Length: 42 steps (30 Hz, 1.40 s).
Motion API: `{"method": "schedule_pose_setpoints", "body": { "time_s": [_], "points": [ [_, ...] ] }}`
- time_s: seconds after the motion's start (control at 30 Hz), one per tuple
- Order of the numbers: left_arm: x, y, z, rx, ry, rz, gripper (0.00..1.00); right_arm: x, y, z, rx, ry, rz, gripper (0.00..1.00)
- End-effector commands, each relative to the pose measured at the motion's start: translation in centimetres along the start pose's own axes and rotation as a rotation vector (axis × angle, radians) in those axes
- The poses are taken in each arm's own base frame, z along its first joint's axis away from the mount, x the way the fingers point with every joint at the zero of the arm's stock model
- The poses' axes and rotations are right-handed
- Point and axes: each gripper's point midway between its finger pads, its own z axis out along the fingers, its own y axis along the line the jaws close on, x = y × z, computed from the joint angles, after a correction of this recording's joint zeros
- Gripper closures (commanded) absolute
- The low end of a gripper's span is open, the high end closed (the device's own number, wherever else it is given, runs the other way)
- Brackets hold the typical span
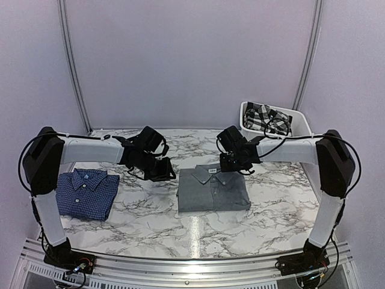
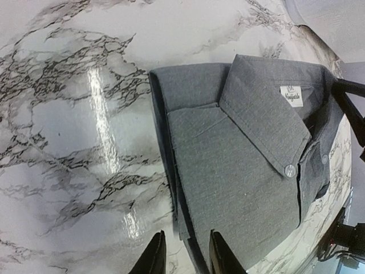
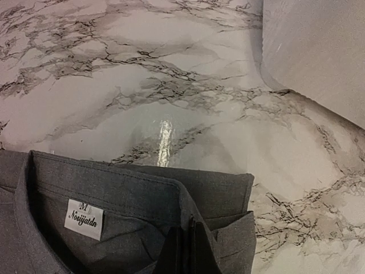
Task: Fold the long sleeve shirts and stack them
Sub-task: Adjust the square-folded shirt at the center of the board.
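Observation:
The plain grey long sleeve shirt [image 1: 213, 191] lies folded in the middle of the table, collar toward the back. The dark blue checked shirt [image 1: 84, 192] lies folded at the left. My right gripper [image 1: 232, 164] sits at the grey shirt's collar; in the right wrist view it [image 3: 187, 250] is shut, with a fold of collar cloth [image 3: 137, 194] pinched between its fingers. My left gripper [image 1: 163, 172] hovers at the grey shirt's left edge. In the left wrist view it [image 2: 185, 254] stands open, straddling that edge of the grey shirt [image 2: 239, 165], one finger over cloth and one over marble.
A white basket [image 1: 304, 123] holding a plaid cloth [image 1: 267, 117] stands at the back right corner; its wall [image 3: 313, 51] shows just beyond the collar in the right wrist view. Marble tabletop [image 1: 144, 208] separates the two shirts. Walls close in the back and sides.

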Motion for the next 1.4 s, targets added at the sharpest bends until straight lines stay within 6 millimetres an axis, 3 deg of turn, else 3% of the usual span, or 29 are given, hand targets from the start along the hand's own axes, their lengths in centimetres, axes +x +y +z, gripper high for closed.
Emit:
{"method": "schedule_pose_setpoints", "body": {
  "time_s": [0.0, 0.13, 0.27, 0.37, 0.5, 0.6, 0.77, 0.87, 0.97, 1.07, 1.2, 1.3, 1.37],
  "points": [
    [-0.6, -0.4, 1.1, 0.007, 0.020, -0.001, 0.73, -0.4, -1.3, 0.9, 0.056, -0.029, 0.049, 1.00],
    [-0.4, -1.0, 1.5, 0.025, 0.036, 0.010, 0.73, 0.8, -0.9, 2.3, 0.047, 0.009, 0.049, 0.97],
    [0.8, -1.7, 1.5, 0.046, 0.066, 0.028, 0.74, 0.2, -0.4, 1.5, 0.011, 0.002, 0.049, 0.70],
    [2.2, -2.7, 1.4, 0.069, 0.093, 0.048, 0.76, -0.9, -0.3, -0.2, -0.001, -0.025, 0.042, 0.58],
    [4.0, -3.9, 1.2, 0.091, 0.117, 0.067, 0.83, -1.4, 1.2, -3.0, -0.044, -0.055, 0.007, 0.54],
    [5.5, -5.1, 1.2, 0.132, 0.143, 0.077, 0.88, 0.2, 2.9, -3.5, -0.074, -0.037, -0.029, 0.55],
    [7.5, -5.9, 2.5, 0.143, 0.188, 0.090, 0.91, 2.8, 3.4, -0.7, -0.104, 0.032, -0.017, 0.74],
    [8.4, -5.0, 3.9, 0.117, 0.208, 0.081, 0.92, 3.9, 2.6, 1.5, -0.095, 0.066, 0.001, 0.76],
    [9.5, -3.5, 5.3, 0.079, 0.239, 0.064, 0.92, 5.8, 1.7, 3.8, -0.089, 0.118, 0.008, 0.69],
    [10.7, -2.2, 6.1, 0.047, 0.268, 0.050, 0.92, 6.7, 1.9, 4.5, -0.104, 0.152, -0.004, 0.58],
    [10.8, -1.8, 5.8, 0.036, 0.260, 0.050, 0.92, 5.1, 2.4, 2.4, -0.120, 0.109, -0.018, 0.45],
    [9.7, -2.6, 4.5, 0.046, 0.216, 0.060, 0.91, 3.7, 3.0, -0.2, -0.119, 0.062, -0.042, 0.42],
    [8.5, -3.1, 3.3, 0.053, 0.173, 0.061, 0.89, 3.7, 3.9, -1.9, -0.118, 0.048, -0.075, 0.42]
  ]
}}
